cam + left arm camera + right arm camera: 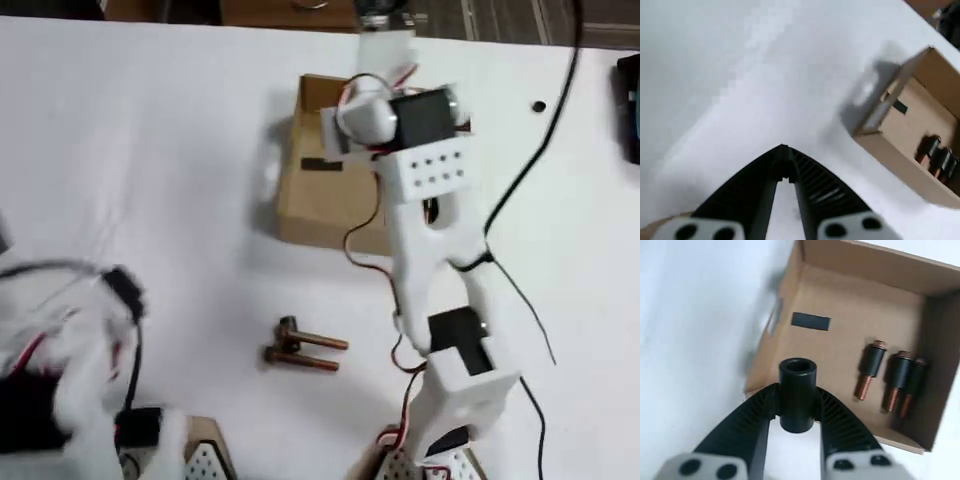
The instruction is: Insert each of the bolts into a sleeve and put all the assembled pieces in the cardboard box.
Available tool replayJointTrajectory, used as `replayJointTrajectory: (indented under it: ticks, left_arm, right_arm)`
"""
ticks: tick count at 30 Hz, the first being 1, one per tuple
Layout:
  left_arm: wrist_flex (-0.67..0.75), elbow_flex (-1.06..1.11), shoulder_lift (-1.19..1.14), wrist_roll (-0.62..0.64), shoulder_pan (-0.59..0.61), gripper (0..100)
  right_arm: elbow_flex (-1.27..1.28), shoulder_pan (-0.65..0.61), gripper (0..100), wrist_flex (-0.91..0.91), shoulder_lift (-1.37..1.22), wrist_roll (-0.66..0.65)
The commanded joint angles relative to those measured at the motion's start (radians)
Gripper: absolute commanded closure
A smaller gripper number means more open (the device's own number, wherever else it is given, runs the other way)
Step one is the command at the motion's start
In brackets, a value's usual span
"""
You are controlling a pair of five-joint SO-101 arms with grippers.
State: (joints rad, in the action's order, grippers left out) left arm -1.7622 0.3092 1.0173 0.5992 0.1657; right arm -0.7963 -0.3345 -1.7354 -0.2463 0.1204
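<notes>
We logged a white table (150, 150) carrying everything. The right arm (440, 250), white plastic with black motors, stretched from the near edge over the brown cardboard box (305, 215) and hid one side of it from the high camera. The left arm (60, 370) sat at the near left corner, so blurred that we could not make out its joints.

The right gripper (797, 392), with black ribbed fingers, was clamped on an upright black cylindrical sleeve (798, 371). The sleeve's open bore faced the wrist camera, about over the box's wall. We could not settle whether it hung inside or outside the rim.

The left gripper (785, 152) hung over bare table beside the box, fingertips pressed together with nothing between them.

Three assembled pieces (871, 369), copper bolts in black sleeves, lay side by side on the box floor along one wall, the outermost half in shadow.

Two bare copper-coloured bolts (305, 350) lay together on the table, near the box but apart from it. We could not tell their heads clearly.
</notes>
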Motion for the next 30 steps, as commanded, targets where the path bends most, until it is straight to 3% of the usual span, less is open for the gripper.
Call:
replayJointTrajectory:
  ticks: [1, 8, 11, 14, 18, 22, 27, 30]
  left_arm:
    - [-0.015, -0.067, -0.143, 0.089, -0.193, 98]
    - [-0.015, -0.159, -0.338, 0.097, -0.454, 98]
    - [-0.015, -0.157, -0.393, 0.097, -0.578, 98]
    - [-0.017, -0.15, -0.442, 0.034, -0.666, 98]
    - [-0.017, -0.027, -0.473, -0.354, -0.744, 98]
    - [-0.017, 0.061, -0.474, -0.652, -0.73, 98]
    - [0.015, 0.117, -0.476, -1.185, -0.715, 98]
    - [0.058, 0.117, -0.471, -1.375, -0.709, 98]
  right_arm:
    - [-0.046, 0.07, 97.8, -0.007, 0.071, 0.008]
    - [-0.048, 0.206, 97.8, -0.013, 0.071, 0.003]
    - [-0.049, 0.229, 97.8, -0.013, 0.071, -0.066]
    - [-0.049, 0.263, 97.8, -0.013, 0.071, -0.091]
    - [-0.046, 0.309, 97.8, -0.013, 0.071, -0.091]
    - [-0.046, 0.344, 97.8, -0.013, 0.071, -0.092]
    - [-0.046, 0.355, 97.8, -0.015, 0.071, -0.092]
    - [-0.044, 0.355, 97.8, -0.025, 0.07, -0.092]
